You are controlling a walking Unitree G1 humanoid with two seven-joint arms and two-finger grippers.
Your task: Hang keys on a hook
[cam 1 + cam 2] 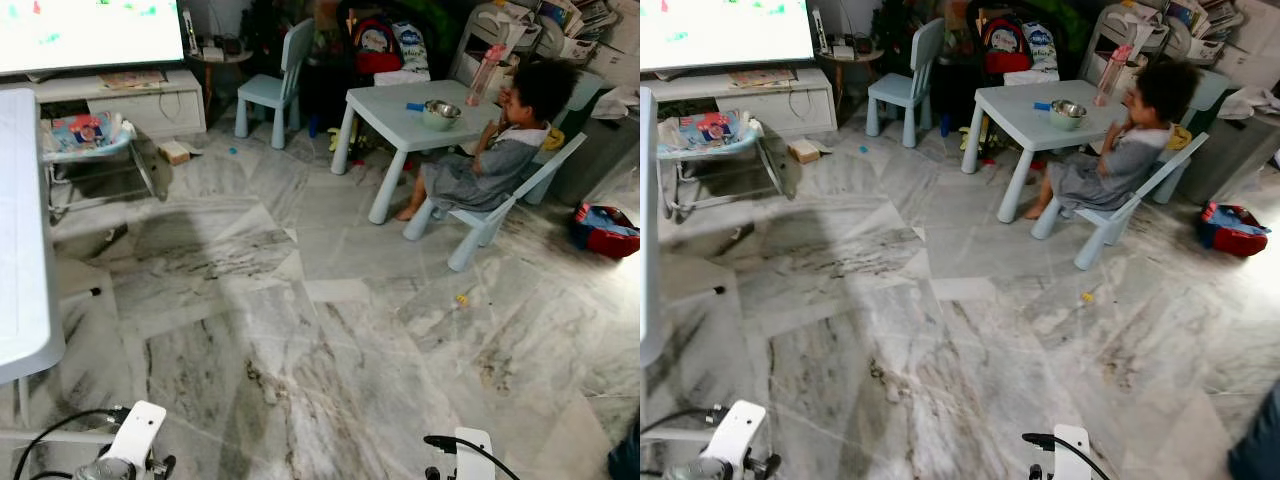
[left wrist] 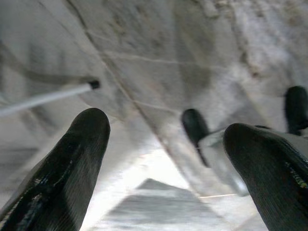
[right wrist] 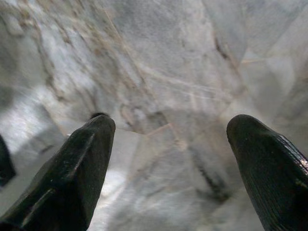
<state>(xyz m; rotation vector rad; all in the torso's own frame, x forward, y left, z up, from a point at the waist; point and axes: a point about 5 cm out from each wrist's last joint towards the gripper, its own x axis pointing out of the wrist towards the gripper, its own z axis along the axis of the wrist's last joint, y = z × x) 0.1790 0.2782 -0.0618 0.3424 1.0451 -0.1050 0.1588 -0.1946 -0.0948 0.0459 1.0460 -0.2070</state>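
While both arms hang low over the marble floor, one person sits at one small desk with three chairs. Left gripper gapes wide, empty; right gripper likewise. Keys: cannot tell where.

No readable text

Print on the bouncer seat beside the TV stand and papers upon it is too blurred to read.

Spread end effector above marble floor
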